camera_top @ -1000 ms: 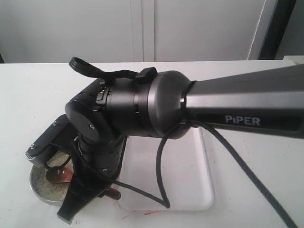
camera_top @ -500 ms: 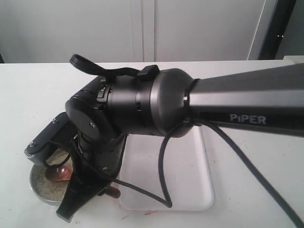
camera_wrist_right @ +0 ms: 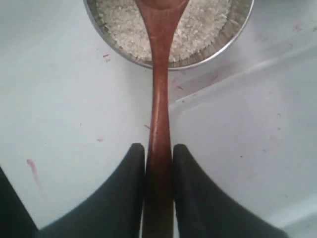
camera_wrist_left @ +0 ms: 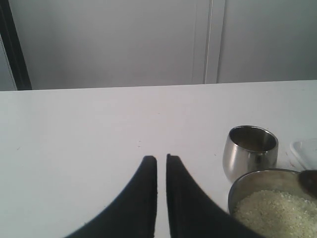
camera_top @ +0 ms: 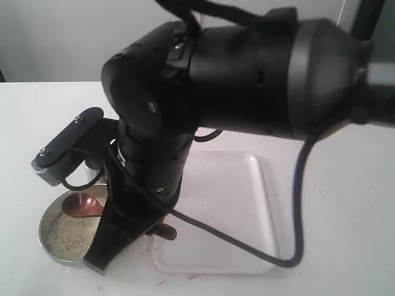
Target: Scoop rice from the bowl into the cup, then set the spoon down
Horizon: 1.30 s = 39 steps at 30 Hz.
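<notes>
The wide steel bowl (camera_top: 48, 237) sits at the front left, holding white rice (camera_top: 71, 234). My right gripper (camera_wrist_right: 158, 148) is shut on the handle of the reddish-brown wooden spoon (camera_wrist_right: 159, 94). The spoon's head (camera_top: 83, 205) hangs over the far side of the bowl. The right arm mostly hides the small steel cup (camera_wrist_left: 250, 151), which stands just behind the bowl (camera_wrist_left: 237, 191), in the exterior view. My left gripper (camera_wrist_left: 161, 159) hovers over bare table beside the cup, slightly open with nothing between its fingers.
A white tray (camera_top: 247, 203) lies right of the bowl, and the spoon's handle end (camera_top: 165, 232) is near its left rim. Small red marks dot the table near the bowl (camera_wrist_right: 233, 34). The bulky right arm fills the upper middle of the exterior view.
The right arm has risen and swung closer to the exterior camera. The spoon's head has lifted from the rice towards the bowl's far rim. The gripper stays shut on the handle.
</notes>
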{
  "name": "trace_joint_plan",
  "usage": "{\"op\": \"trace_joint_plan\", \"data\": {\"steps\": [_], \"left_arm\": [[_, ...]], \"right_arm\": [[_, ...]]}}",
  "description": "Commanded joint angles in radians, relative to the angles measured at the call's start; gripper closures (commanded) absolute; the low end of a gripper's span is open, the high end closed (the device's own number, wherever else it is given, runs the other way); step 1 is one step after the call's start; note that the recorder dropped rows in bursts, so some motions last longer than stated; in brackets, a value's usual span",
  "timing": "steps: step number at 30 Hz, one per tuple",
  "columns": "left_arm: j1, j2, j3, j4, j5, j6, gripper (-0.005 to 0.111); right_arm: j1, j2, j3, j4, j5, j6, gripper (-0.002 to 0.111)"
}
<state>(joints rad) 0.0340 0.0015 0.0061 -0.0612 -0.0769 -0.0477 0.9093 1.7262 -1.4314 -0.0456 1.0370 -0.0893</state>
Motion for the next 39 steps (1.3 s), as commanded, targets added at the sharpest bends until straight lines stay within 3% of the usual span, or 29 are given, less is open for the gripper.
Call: {"op": "trace_joint_plan", "data": {"steps": [1, 6, 13, 28, 39], "left_arm": [[0.002, -0.001, -0.006, -0.006, -0.004, -0.001, 0.092], [0.002, -0.001, -0.006, -0.006, -0.004, -0.001, 0.092], [0.002, -0.001, -0.006, -0.006, -0.004, -0.001, 0.092], [0.002, -0.001, -0.006, -0.006, -0.004, -0.001, 0.092], [0.002, -0.001, -0.006, -0.006, -0.004, -0.001, 0.092]], "right_arm": [[0.043, -0.074, 0.005, -0.085, 0.085, 0.006, 0.108], [0.171, -0.099, 0.005, -0.301, 0.182, 0.112, 0.108], [0.306, -0.050, 0.005, -0.578, 0.184, 0.254, 0.108], [0.316, 0.216, 0.075, -0.992, 0.184, 0.305, 0.108], [0.305, 0.266, 0.078, -1.030, 0.126, 0.337, 0.108]]}}
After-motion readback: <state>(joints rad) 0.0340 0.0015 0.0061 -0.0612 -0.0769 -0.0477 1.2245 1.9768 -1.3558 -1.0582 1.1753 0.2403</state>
